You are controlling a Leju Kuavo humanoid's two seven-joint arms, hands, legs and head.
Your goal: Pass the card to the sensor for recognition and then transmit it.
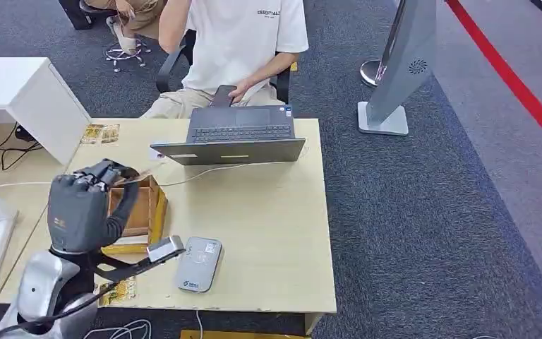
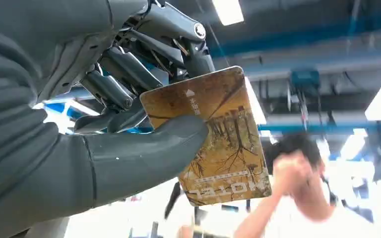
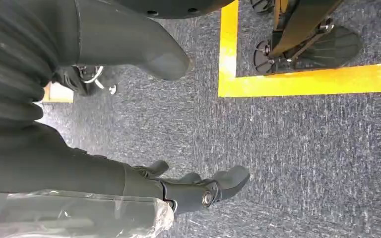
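Left hand (image 1: 85, 205): raised above the near left of the desk (image 1: 268, 212), over a wooden box (image 1: 137, 212); the left wrist view shows the thumb (image 2: 144, 153) pressed across the face of the card (image 2: 213, 134) with dark fingers (image 2: 124, 74) behind it, so the hand pinches the card near one short edge, most of the card standing free past the thumb. Card: thin, flat, printed in yellow-brown with bare trees and the word HOTEL; judged light, stiff and smooth-faced, apt to slip or pivot in a pinch, not fragile. Best hold, by judgement: a flat pinch at one end, as now, leaving the free end to lay over the sensor and to offer to a taker. Box: open-topped, just under the hand; contents not readable. Sensor (image 1: 199, 263): grey flat pad with a cable, on the near desk edge just right of the box; the card is apart from it and above, so recognition looks not yet done. Laptop (image 1: 233, 138): open, at the far side of the desk. Person (image 1: 243, 42): seated behind the laptop, holding a dark phone; likely receiver of the card. Right hand (image 3: 188, 191): hangs above grey carpet by a yellow floor line, fingers loosely apart, holding nothing.
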